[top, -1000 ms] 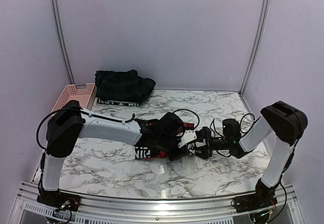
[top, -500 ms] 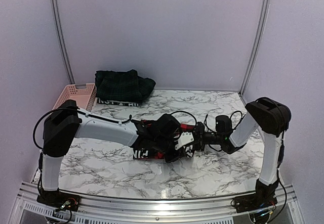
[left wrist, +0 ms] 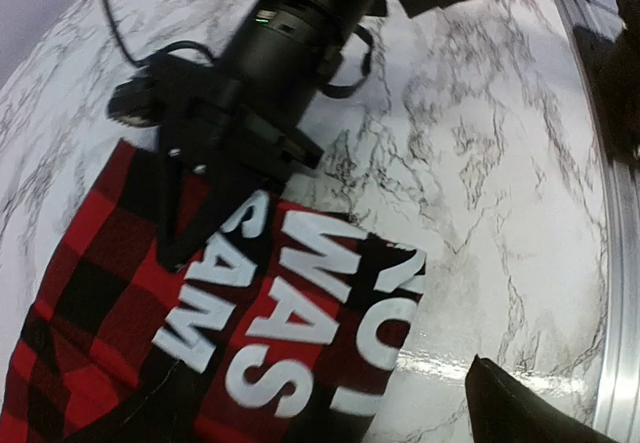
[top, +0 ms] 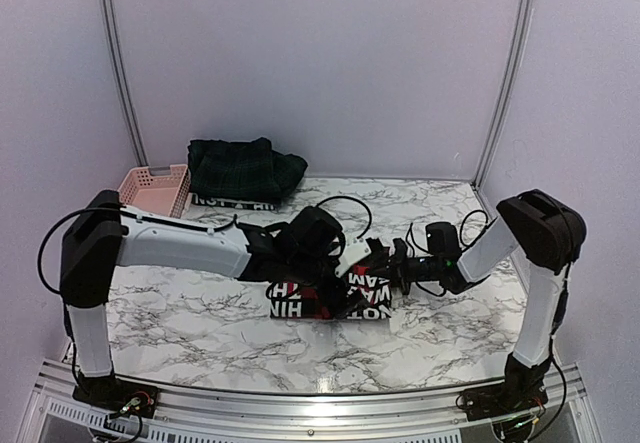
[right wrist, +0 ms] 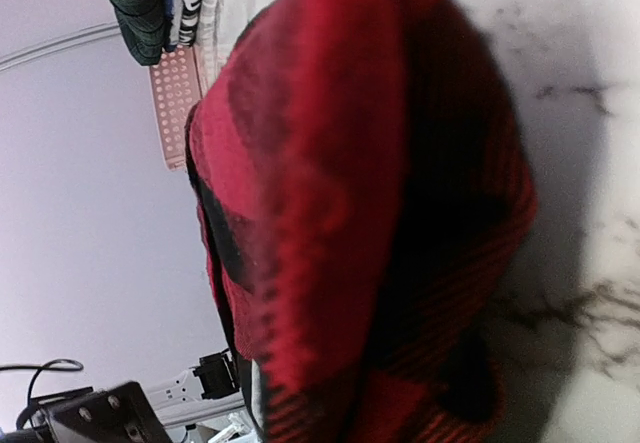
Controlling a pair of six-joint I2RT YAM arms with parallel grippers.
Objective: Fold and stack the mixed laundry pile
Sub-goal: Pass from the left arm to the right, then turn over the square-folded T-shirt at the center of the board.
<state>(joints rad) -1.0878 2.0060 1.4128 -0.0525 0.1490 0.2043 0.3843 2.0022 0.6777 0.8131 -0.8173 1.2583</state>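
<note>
Red piece (top: 320, 301) is lying mid-table (top: 430, 208), long axis running left-right, white lettered band along its near edge. Right gripper (top: 392, 271) is sitting at its right end with fingers clamped tight on the cloth edge. Its wrist view is showing mostly bunched red-black check up against the lens, so it is gripping fabric. Left gripper (top: 340, 263) is hovering over the near middle of the same piece. In its wrist view both fingers are showing, off in the bottom corners, with nothing pinched, so I'm reading it as spread wide and carrying nothing. So the right one is doing the holding, and the left one is sitting directly above, nearer the centre. I'm guessing the next move is a fold along the long axis, right end going over toward the left, or a tug to flatten. Either way the left wrist is sitting in that path and should be clearing out or taking the left end first. Green plaid (top: 245, 168) is resting on the navy piece (top: 232, 201) at back left, well apart from the work, with the basket (top: 155, 185) just beside them. That stack is lying on the left arm's side, so the left is looking like the one for carrying over. Cable loops at the right wrist are hanging near the cloth, worth watching.
</note>
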